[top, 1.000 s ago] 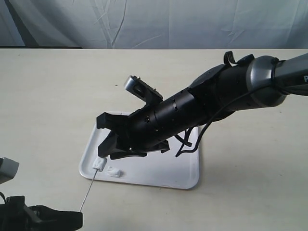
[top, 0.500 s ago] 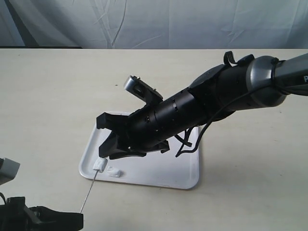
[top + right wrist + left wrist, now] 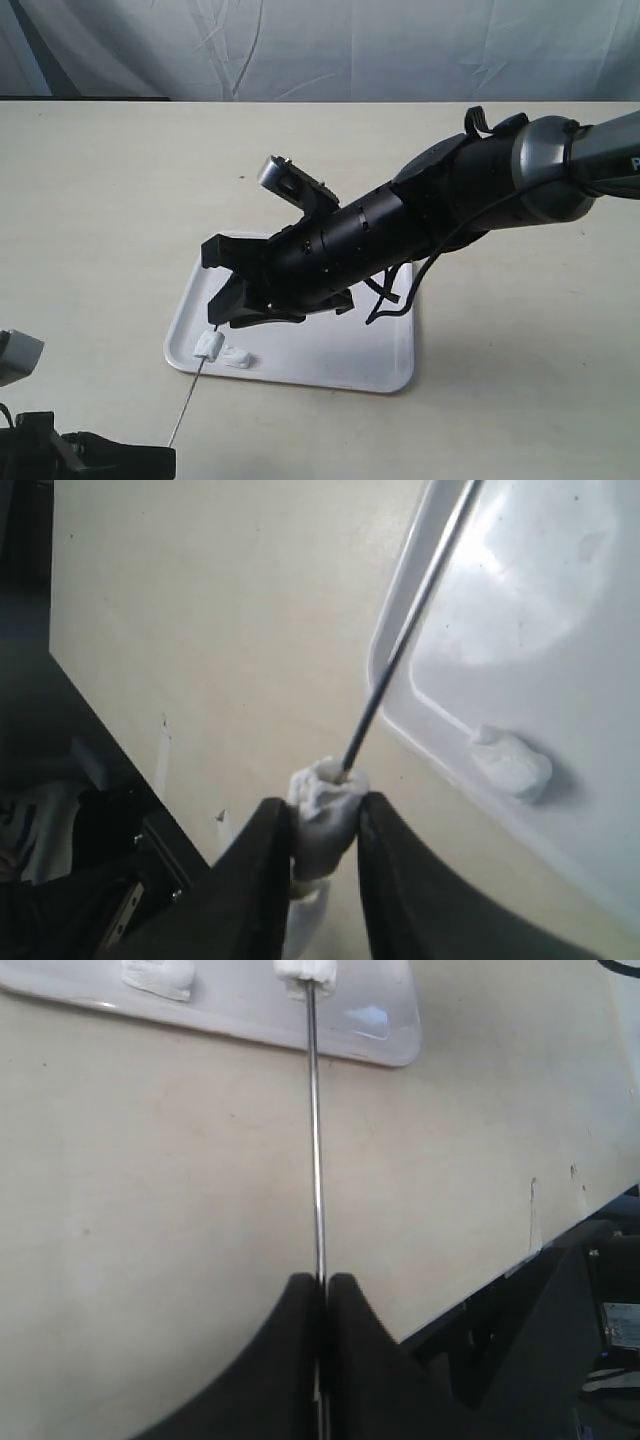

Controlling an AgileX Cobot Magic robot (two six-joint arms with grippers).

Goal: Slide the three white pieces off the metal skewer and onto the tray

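Observation:
The metal skewer (image 3: 188, 402) slants from my left gripper (image 3: 165, 455) up to the tray's (image 3: 330, 360) near-left corner. My left gripper (image 3: 322, 1282) is shut on the skewer's (image 3: 315, 1140) lower end. A white piece (image 3: 209, 345) sits on the skewer over the tray rim. My right gripper (image 3: 322, 815) is shut on another white piece (image 3: 326, 798) farther up, with the skewer (image 3: 400, 650) running out of it. More white (image 3: 303, 925) shows deeper between the fingers. Another white piece (image 3: 237, 357) lies loose on the tray (image 3: 520, 610), also seen as the loose piece (image 3: 512, 763) in the right wrist view.
The right arm (image 3: 450, 200) reaches across the tray from the right, hiding much of it. Beige tabletop (image 3: 120, 200) surrounds the tray. The table's near edge (image 3: 520, 1265) lies close to my left gripper. A pale curtain hangs behind.
My right gripper's jaws have narrowed onto the white piece farther up the skewer. The left gripper and the skewer have hardly moved.

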